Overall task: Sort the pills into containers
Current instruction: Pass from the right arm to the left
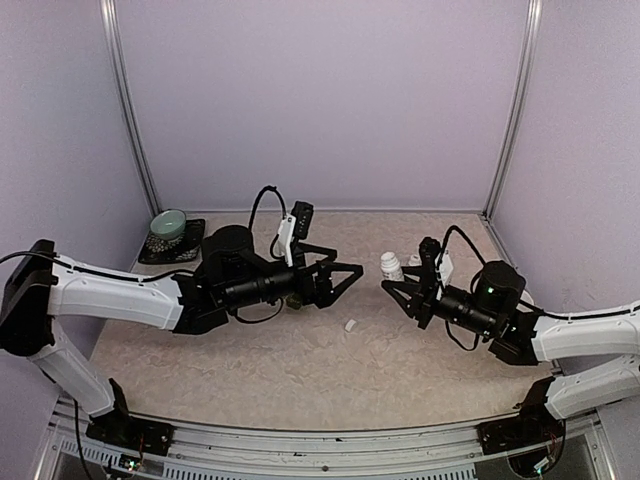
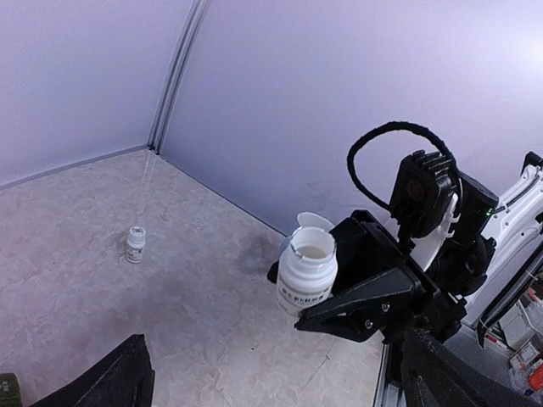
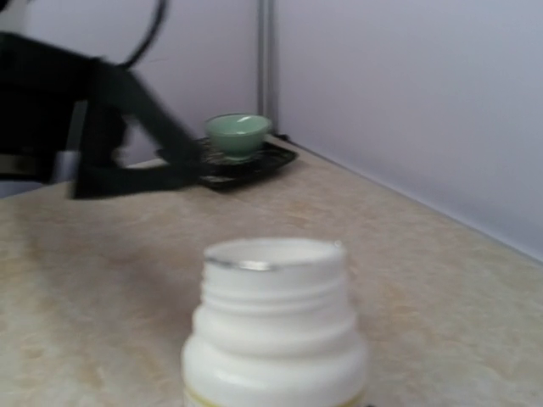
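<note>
My right gripper (image 1: 399, 288) is shut on a white pill bottle (image 1: 391, 265) with no cap, held upright above the table. In the left wrist view the bottle (image 2: 307, 270) sits in those black jaws, mouth up. In the right wrist view the bottle (image 3: 276, 322) fills the foreground and the fingers are hidden. My left gripper (image 1: 344, 278) is open wide and empty, a short way left of the bottle. The dark green containers (image 1: 296, 299) lie mostly hidden under the left arm; a corner (image 2: 7, 392) shows. I cannot make out any pills.
A pale green bowl (image 1: 168, 225) sits on a black tray (image 1: 172, 250) at the back left, also in the right wrist view (image 3: 239, 134). A second small white bottle (image 2: 135, 244) stands farther back. A small white piece (image 1: 351, 325) lies mid-table.
</note>
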